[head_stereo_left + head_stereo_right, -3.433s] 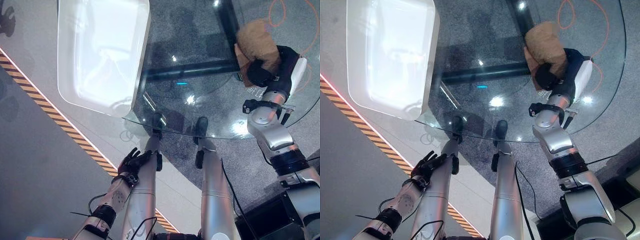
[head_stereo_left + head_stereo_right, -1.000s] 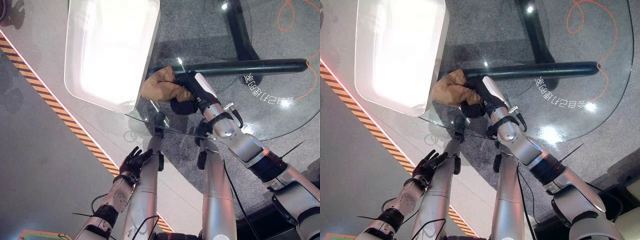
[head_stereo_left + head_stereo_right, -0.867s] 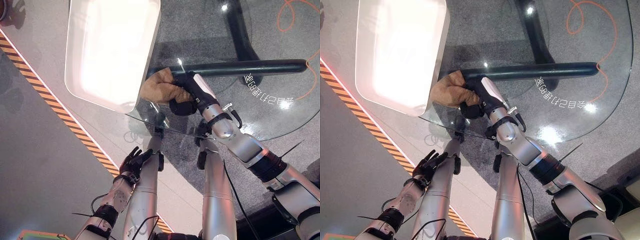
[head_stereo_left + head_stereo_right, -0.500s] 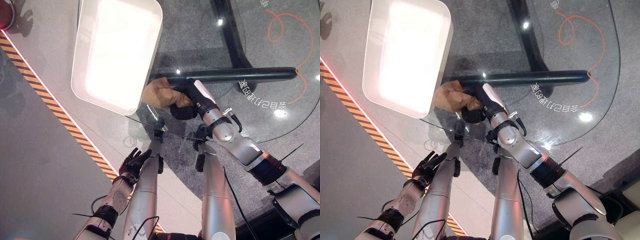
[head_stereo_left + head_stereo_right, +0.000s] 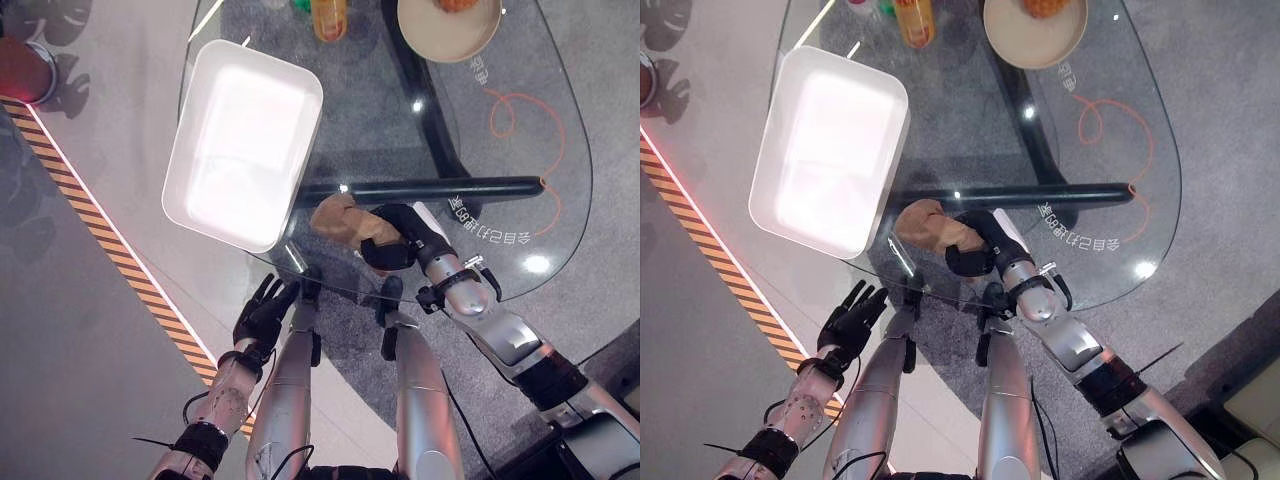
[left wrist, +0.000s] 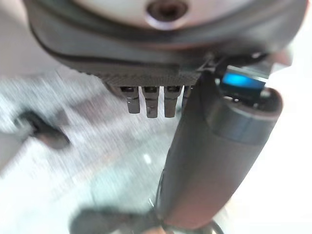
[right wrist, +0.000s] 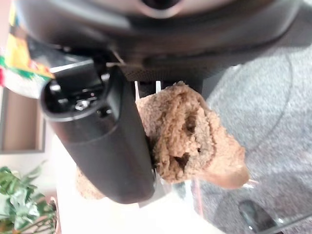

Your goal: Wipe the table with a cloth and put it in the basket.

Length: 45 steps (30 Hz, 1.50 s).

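Your right hand (image 7: 105,141) covers part of the cloth (image 7: 192,136); beyond it, a bottle (image 5: 330,15) is cut off.

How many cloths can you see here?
1. A brown cloth is bunched in the robot's right hand, above the near edge of the glass table, just beside the white basket. Nothing suggests another, though the basket's glare could hide one.

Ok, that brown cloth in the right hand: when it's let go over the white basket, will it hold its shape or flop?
Probably flop: the cloth looks soft and fuzzy, bunched in the right hand with a loose end hanging free. It seems light, so it may cling to the fingers. Held beside the basket, it could drape over the rim.
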Available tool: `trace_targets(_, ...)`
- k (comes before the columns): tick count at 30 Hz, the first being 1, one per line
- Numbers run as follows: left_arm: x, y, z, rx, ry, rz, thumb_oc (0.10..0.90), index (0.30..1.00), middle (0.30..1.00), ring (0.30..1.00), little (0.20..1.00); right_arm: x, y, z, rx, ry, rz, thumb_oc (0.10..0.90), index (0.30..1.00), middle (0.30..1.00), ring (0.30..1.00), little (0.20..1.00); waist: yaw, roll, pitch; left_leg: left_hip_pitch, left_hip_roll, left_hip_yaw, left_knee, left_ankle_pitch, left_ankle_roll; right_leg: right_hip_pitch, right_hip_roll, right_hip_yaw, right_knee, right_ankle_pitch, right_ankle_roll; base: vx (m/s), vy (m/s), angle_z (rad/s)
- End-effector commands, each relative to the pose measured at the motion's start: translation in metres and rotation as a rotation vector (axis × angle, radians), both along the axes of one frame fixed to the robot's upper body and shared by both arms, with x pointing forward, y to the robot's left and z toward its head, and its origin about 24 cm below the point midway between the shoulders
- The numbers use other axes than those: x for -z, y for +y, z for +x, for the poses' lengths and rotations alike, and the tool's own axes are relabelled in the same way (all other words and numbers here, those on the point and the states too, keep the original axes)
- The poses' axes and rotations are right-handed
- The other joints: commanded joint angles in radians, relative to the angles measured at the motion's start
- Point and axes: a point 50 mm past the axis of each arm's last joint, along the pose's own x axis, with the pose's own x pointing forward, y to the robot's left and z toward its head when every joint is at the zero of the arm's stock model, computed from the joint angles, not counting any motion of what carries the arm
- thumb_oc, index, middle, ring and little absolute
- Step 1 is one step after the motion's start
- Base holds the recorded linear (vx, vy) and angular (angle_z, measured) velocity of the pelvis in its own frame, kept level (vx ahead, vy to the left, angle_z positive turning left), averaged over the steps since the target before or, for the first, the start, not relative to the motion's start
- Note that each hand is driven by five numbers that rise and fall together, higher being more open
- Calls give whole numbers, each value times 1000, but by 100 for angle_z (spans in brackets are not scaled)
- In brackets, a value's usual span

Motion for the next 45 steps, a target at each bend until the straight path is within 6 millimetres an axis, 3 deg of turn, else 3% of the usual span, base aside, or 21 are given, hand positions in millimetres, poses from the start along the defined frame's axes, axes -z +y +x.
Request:
trace_targets(1,-7,5,-18,29,-94,-69,800,900,900,900,900,-67,25,-25,-179,-355,180,100,300,300,300,200,11,-13,-22,49,-70,58,84,-137,48,83,47,-53,-151,82,15,-14,-35,2)
trace_targets(10,-31,3,-25,83,-188,-168,800,900,900,900,900,-71,8,-35,-109,-439,253,100,300,300,300,200,10,-18,-22,110,-68,61,61,-142,55,148,53,-54,-167,74,14,-6,-20,0)
trace_targets(21,-56,-9,-27,210,-305,-316,800,900,900,900,900,-83,-1,-51,-93,-545,297,100,300,300,300,200,-6,-26,-22,104,-63,80,72,-147,63,148,60,-42,-169,77,12,0,0,0)
trace_targets(33,-88,-28,-28,373,-449,-450,800,900,900,900,900,-89,19,-68,-272,-566,287,100,300,300,300,200,-24,-29,-22,74,-60,108,108,-160,68,124,61,-18,-165,83,11,8,14,-5)
trace_targets(45,-106,-35,-22,368,-481,-432,800,900,900,900,900,-84,46,-73,-397,-546,175,100,300,300,300,200,-22,-29,-22,40,-64,108,121,-156,70,92,61,-6,-158,86,11,2,3,-1)
